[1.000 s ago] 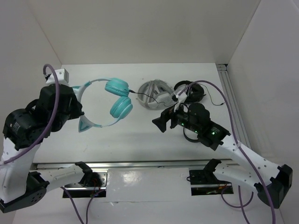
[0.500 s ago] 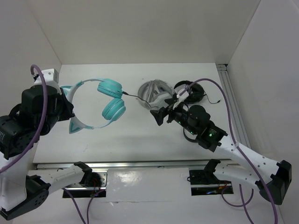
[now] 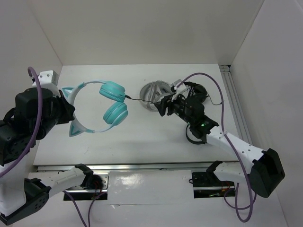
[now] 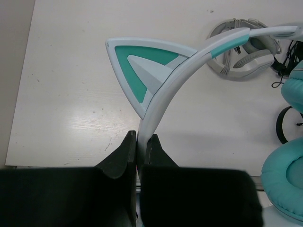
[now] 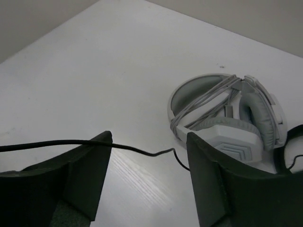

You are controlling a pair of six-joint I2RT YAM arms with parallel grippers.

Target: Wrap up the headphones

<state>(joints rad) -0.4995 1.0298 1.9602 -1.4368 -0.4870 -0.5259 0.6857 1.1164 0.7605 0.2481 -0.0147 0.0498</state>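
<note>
The teal headphones (image 3: 113, 102) with a pale blue cat-ear headband hang above the table at the left. My left gripper (image 3: 67, 112) is shut on the headband (image 4: 163, 97), just below one cat ear (image 4: 142, 64). Its thin black cable (image 3: 139, 99) runs right from the ear cups. My right gripper (image 3: 164, 105) is open, and the cable (image 5: 135, 148) crosses the gap between its jaws, resting over the left finger (image 5: 90, 161). A teal ear cup (image 4: 284, 182) shows at the right of the left wrist view.
White-grey headphones (image 3: 155, 92) with a wound cord lie at the back centre, right beyond my right gripper; they also show in the right wrist view (image 5: 227, 113). Black headphones (image 3: 196, 92) lie to their right. White walls close the left, back and right sides.
My left arm has carried the headphones to the left and a little higher. My right gripper has moved towards the back, to the cable, which now runs between its open jaws.
</note>
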